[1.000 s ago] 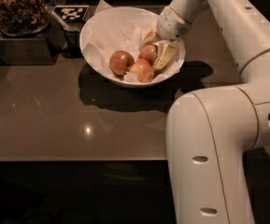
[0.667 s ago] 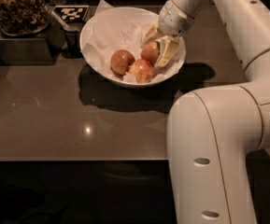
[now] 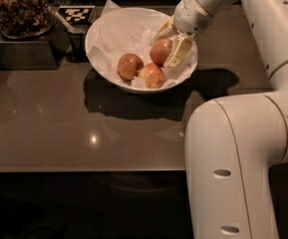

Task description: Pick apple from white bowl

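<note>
The white bowl (image 3: 103, 44), lined with crumpled white paper, stands at the back of the dark table and holds three apples. My gripper (image 3: 164, 49) reaches into its right side from above. Its two pale fingers (image 3: 178, 54) sit on either side of the red-orange apple (image 3: 159, 52) and are shut on it. The apple is slightly raised in the bowl, clear of the right wall. A darker brownish-red apple (image 3: 129, 65) lies to its left. A paler yellow-pink apple (image 3: 152, 75) lies in front.
A tray of brown nuts (image 3: 16, 9) stands on a raised block at the back left. A black-and-white marker card (image 3: 76, 14) lies behind the bowl. My white arm (image 3: 233, 158) fills the right foreground. The table's front edge (image 3: 83, 169) runs across the lower part.
The gripper and the red-orange apple between its fingers have risen slightly. The other two apples have not moved.
</note>
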Motion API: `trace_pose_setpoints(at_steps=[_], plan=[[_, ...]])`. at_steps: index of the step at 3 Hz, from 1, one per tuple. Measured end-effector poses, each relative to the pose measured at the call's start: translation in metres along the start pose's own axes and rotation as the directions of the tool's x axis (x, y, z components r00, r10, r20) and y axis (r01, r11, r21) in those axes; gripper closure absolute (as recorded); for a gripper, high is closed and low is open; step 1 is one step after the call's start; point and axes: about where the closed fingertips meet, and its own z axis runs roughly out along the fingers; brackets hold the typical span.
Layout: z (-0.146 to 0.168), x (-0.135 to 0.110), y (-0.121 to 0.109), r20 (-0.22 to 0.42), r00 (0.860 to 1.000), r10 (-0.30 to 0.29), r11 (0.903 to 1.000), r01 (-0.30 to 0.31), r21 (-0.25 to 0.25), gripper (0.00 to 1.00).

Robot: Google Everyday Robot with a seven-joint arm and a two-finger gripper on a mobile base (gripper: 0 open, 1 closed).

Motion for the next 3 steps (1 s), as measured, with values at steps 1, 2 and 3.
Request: trace_pose_setpoints(at_steps=[1,2,3], plan=[[-0.029,-0.049,0.004,0.200,0.979,0.030,0.9982,-0.040,0.045,1.00],[-0.069,-0.089,0.014,0.271,0.959,0.084,0.9919,-0.107,0.069,1.00],[-0.090,-0.093,0.025,0.241,0.950,0.198,0.9729,-0.220,0.070,1.00]])
